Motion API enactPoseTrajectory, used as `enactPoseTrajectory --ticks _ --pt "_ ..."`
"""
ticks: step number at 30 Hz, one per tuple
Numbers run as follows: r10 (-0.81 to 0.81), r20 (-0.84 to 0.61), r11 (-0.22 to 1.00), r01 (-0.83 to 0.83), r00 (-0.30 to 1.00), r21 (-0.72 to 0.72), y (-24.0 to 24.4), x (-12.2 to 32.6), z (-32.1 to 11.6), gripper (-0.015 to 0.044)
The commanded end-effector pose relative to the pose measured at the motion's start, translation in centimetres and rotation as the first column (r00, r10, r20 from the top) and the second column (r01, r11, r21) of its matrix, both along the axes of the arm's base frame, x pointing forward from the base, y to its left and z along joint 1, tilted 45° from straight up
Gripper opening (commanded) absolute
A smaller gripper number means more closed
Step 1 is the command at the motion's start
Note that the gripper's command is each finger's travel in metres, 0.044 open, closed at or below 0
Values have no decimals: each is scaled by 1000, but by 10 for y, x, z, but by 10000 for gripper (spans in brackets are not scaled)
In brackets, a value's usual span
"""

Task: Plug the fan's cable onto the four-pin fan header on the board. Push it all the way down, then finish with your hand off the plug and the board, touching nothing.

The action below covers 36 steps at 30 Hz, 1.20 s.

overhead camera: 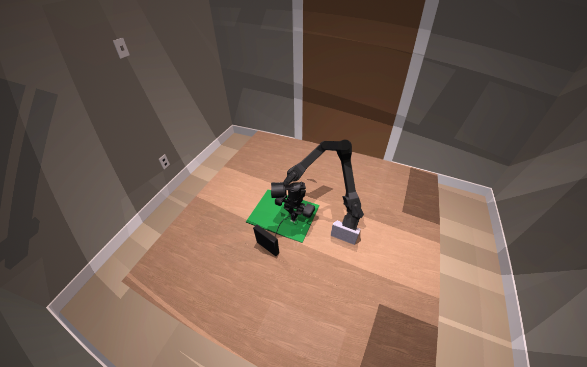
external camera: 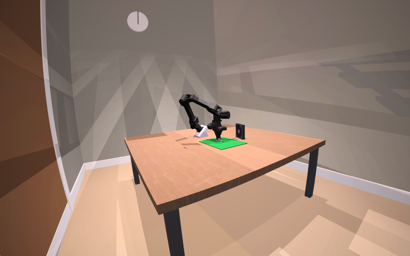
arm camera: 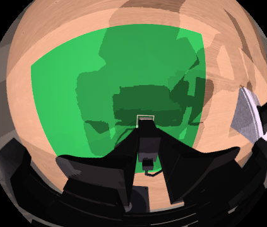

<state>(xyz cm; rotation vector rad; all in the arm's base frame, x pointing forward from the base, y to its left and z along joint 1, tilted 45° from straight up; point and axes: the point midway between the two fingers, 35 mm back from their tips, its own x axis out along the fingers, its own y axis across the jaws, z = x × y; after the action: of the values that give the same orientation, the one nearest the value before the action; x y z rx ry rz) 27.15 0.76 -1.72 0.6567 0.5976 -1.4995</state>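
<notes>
The green board [overhead camera: 259,213] [external camera: 224,146] [arm camera: 57,85] lies flat on the table. My gripper [overhead camera: 293,219] [external camera: 218,139] [arm camera: 146,131] points down over it and is shut on the fan's dark plug [arm camera: 149,145]. The fingertips are very low, close to the board. The header's pale outline [arm camera: 145,115] shows just past the plug's end in the wrist view; the plug and fingers hide the rest. How deep the plug sits cannot be told. The thin black cable [overhead camera: 277,227] [arm camera: 153,175] runs from the plug toward the black fan [overhead camera: 266,240] [external camera: 240,131], which stands upright beside the board.
The arm's pale base block [overhead camera: 345,233] [external camera: 203,131] [arm camera: 245,116] stands on the wooden table [overhead camera: 314,283] [external camera: 180,165] beside the board. The arm arches up from it and over the board. Shadows darken parts of the board around the header.
</notes>
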Motion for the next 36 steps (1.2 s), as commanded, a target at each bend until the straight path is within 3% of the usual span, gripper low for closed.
enactPoseTrajectory --ticks 1,16,26,36 --pt "-13 5 1000 13 1000 -2 -5 2 -2 0" --pt "-13 5 1000 13 1000 -2 -5 2 -2 0" --pt "0 0 1000 0 1000 0 0 0 0 260" --pt "-13 4 1000 13 1000 0 38 1 39 260"
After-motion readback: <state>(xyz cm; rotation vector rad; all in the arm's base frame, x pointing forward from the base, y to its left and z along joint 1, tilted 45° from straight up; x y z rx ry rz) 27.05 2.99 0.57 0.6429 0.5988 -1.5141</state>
